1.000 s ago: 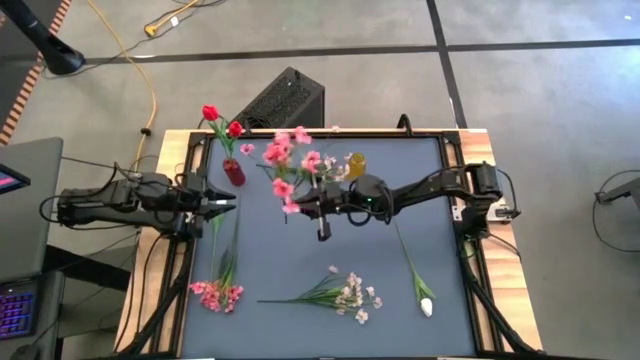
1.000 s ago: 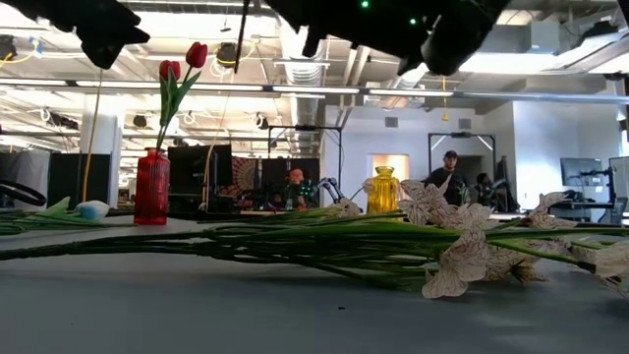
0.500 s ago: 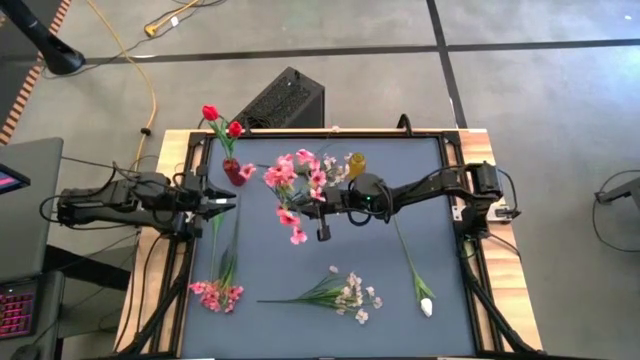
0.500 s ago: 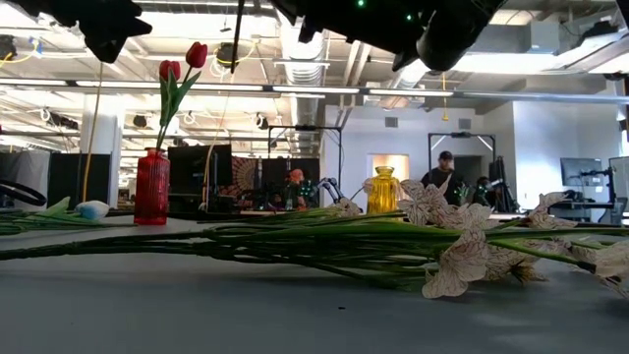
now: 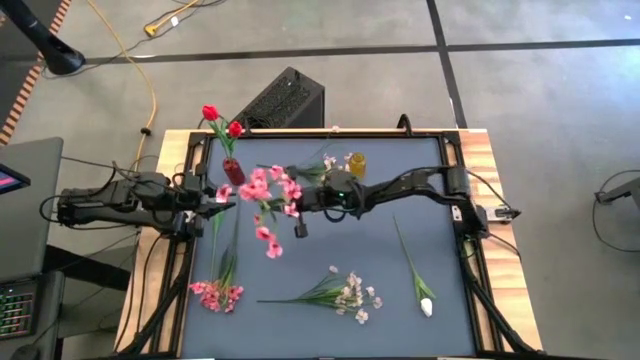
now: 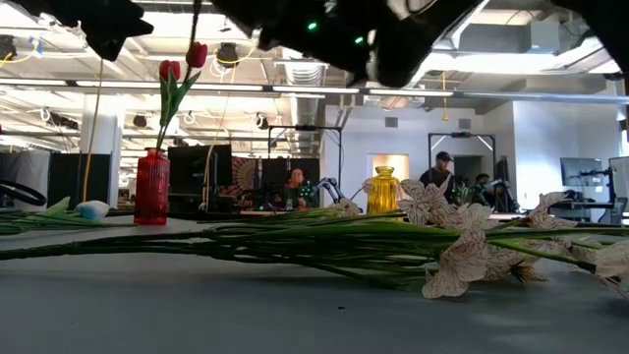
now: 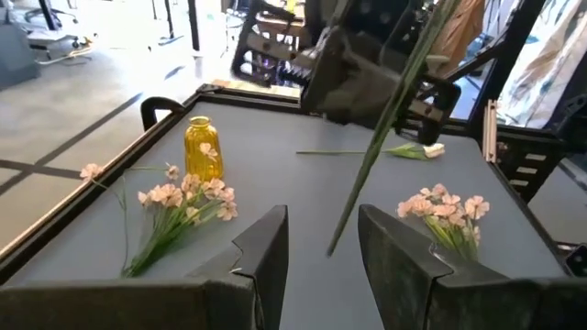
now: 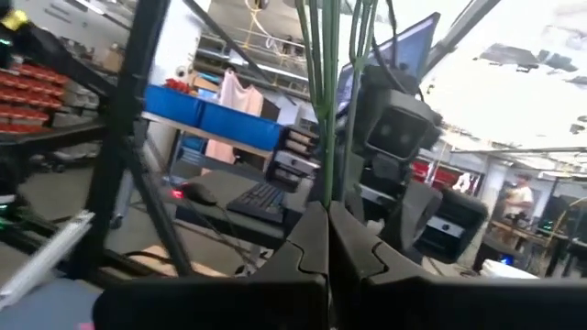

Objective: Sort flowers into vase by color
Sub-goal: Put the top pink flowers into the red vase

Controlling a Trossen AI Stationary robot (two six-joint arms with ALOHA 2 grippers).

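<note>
My right gripper (image 5: 305, 203) reaches over the table's middle and is shut on a pink blossom spray (image 5: 264, 197), held in the air. The spray's free lower stem end (image 7: 334, 244) hangs just in front of my open left gripper (image 7: 321, 261), touching neither finger. A red vase (image 5: 233, 171) holding red tulips (image 5: 211, 112) stands at the far left. A yellow vase (image 5: 356, 163) stands at the far middle, with a pale spray (image 7: 183, 197) lying beside it. On the table lie another pink spray (image 5: 218, 293), a pale spray (image 5: 350, 295) and a white tulip (image 5: 425, 305). My right gripper pinches the pink spray's green stems (image 8: 323, 188) between its two fingers. The fingers come roughly level from the table's right and lie across the stems. The spray stands steeply tilted and clear of the table, blossoms above the fingers and stem end hanging below.
A black box (image 5: 283, 100) sits on the floor beyond the table's far edge. Black frame rails (image 5: 190, 160) run along the table's left and right sides. In the low view, people and desks show in the room behind the table.
My right gripper has gone toward the table's left edge, toward my left gripper, and has rolled. The pink spray has travelled with it, its blossoms swinging left and toward the near edge. My left gripper has kept its place.
</note>
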